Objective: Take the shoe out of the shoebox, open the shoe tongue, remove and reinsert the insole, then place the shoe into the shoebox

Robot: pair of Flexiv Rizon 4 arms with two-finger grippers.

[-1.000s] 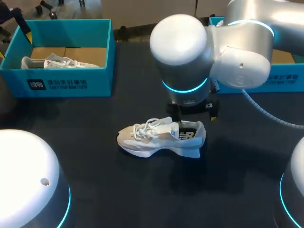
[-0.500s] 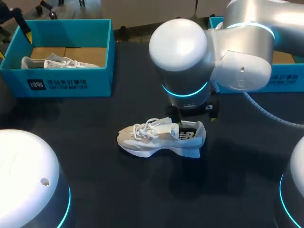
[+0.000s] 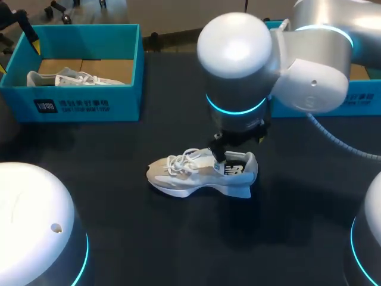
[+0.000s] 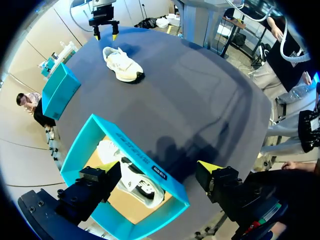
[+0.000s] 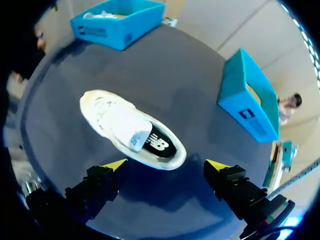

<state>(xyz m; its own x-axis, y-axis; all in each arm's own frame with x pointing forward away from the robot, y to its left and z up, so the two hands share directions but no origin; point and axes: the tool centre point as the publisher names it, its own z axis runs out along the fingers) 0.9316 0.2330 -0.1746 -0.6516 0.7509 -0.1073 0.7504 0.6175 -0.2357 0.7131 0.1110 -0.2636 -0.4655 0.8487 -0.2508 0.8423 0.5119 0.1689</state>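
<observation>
Now, shoe (image 3: 199,174) sits upright on table (image 3: 119,226), well apart from shoebox (image 3: 83,107), insole (image 5: 159,145) showing; right tool (image 5: 166,165) hangs released over the heel opening, likely to pinch it; left tool (image 4: 159,167) released above shoebox.

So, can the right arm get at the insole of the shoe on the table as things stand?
Probably yes: the open right hand hangs above the shoe, whose insole lies exposed in the heel opening, with nothing between them.
</observation>
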